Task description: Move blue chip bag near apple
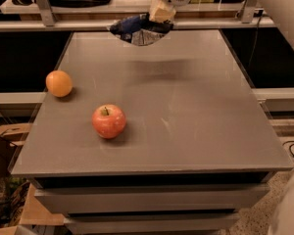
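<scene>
My tool is clamped on the blue chip bag above the counter's far edge, well apart from the apple.

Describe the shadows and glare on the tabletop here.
Camera view: a diffuse shadow on the far half of the table below the blue chip bag, held aloft by the gripper at the far edge; apple and orange cast small tight shadows; faint sheen, no harsh glare.
</scene>
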`<state>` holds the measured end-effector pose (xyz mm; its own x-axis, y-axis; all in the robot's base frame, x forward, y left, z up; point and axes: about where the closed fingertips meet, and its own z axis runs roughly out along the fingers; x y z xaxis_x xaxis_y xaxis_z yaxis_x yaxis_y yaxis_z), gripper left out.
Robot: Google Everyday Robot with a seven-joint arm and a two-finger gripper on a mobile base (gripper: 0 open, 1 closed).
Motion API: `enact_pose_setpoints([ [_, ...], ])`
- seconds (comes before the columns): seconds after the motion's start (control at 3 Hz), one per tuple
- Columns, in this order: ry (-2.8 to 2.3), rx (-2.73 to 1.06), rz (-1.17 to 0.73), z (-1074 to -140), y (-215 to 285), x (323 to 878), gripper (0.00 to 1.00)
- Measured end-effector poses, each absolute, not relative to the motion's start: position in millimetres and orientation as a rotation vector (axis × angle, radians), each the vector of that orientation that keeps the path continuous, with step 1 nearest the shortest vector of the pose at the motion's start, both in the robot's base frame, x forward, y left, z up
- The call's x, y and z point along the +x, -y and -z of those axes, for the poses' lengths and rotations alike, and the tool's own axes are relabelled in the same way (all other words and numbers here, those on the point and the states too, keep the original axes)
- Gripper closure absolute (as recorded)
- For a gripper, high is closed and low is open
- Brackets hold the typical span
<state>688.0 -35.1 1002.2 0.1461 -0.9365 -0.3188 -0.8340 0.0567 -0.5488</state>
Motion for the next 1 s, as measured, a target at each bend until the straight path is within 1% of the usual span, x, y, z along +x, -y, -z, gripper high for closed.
enact_pose_setpoints([
  [0.33,-1.740,-1.749,0.221,-1002,3,685,1.00],
  [1.0,-1.838,-1.688,0.129,-979,-59,674,1.00],
])
